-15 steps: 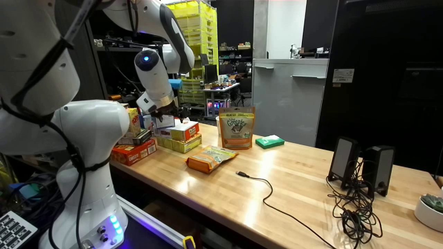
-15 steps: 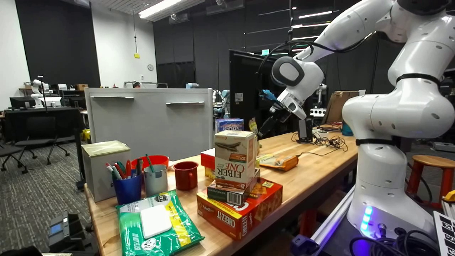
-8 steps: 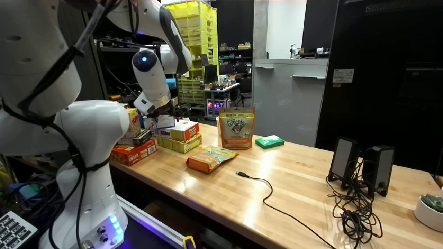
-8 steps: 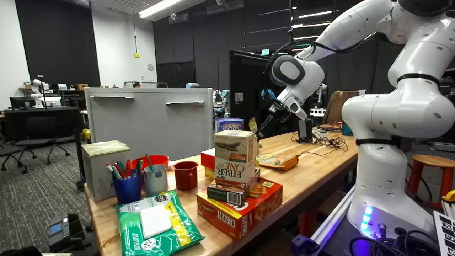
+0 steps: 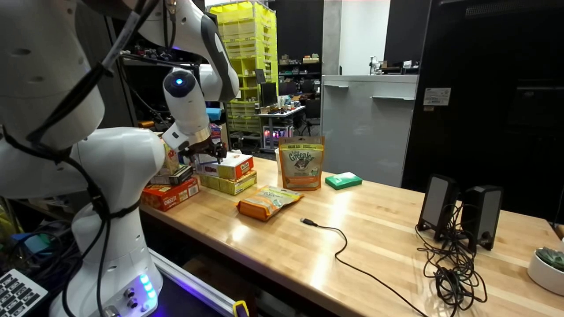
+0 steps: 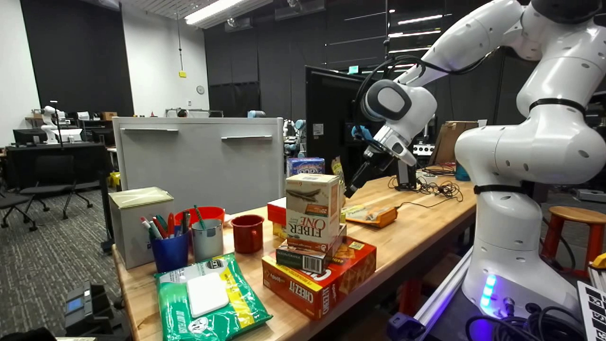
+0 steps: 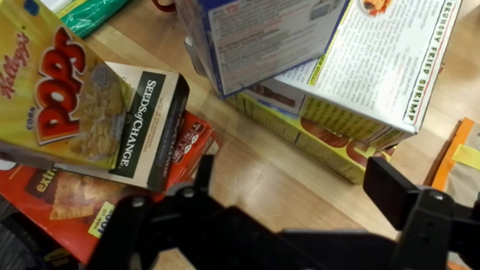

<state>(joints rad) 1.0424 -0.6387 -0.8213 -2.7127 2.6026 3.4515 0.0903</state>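
Blue box [image 7: 270, 45] dead ahead, upright on the white shrimp box [image 7: 375, 63], one lower corner seeming to jut past its edge. I've got the gripper [image 7: 292, 163] spread wide, nothing in it, poised over the gap between the shrimp box and the Seeds of Change box [image 7: 144, 123]. Looks like thin card: I'd judge it light, slightly slick, easily crushed, best pinched gently across two opposite sides, up high. Counting: one yellow box [image 7: 318, 152] beneath; next door one Pops box [image 7: 67, 86], one Fiber One box [image 6: 310, 210], one Cheez-It box [image 6: 322, 284]. Along the tabletop [image 5: 374, 211], two orange-trimmed pouches [image 5: 302, 163], one standing, one lying, and two speakers [image 5: 436, 202].
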